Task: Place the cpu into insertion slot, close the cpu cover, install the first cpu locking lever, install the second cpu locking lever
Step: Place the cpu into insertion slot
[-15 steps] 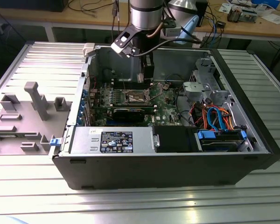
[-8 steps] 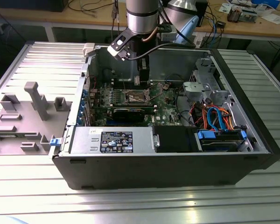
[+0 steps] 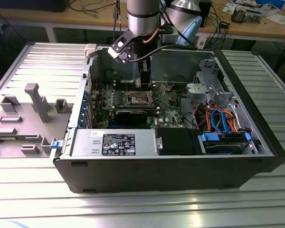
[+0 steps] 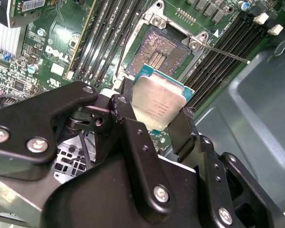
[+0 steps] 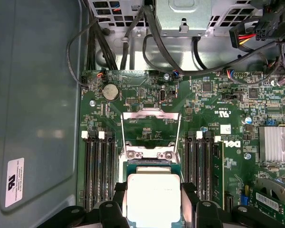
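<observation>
Gripper (image 4: 153, 112) clamped on cpu (image 4: 157, 100) edges, held just above the slot (image 4: 156, 50), off toward one edge. Cover (image 5: 151, 113) stands open. Risk: if it goes down skewed or offset, the chip could hit the rim and bend socket pins.
</observation>
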{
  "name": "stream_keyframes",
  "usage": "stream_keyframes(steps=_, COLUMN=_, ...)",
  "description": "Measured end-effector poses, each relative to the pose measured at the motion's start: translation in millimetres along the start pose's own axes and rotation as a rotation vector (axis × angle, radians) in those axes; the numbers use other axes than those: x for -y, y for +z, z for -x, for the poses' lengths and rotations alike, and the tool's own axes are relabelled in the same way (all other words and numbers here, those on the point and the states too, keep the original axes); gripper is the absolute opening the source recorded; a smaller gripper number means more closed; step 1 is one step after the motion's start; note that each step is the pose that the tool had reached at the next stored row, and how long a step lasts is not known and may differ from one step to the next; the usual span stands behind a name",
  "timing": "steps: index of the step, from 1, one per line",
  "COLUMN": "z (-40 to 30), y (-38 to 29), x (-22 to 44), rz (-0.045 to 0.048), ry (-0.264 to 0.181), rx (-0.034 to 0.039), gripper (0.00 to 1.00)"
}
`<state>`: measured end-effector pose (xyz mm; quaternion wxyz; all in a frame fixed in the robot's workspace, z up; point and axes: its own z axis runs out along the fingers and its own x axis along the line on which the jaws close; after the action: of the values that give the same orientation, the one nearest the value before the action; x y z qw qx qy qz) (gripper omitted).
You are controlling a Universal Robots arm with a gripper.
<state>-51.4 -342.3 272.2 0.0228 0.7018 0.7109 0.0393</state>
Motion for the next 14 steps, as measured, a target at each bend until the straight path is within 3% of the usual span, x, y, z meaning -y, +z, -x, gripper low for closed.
stream_keyframes(steps=9, z=-0.1, y=0.6, x=0.0, rz=0.0002, ry=0.000, rx=-0.0003, gripper=0.54)
stream_keyframes(steps=14, z=0.1, y=9.8, x=1.4, rz=0.0001, ry=0.000, rx=-0.0001, gripper=0.54)
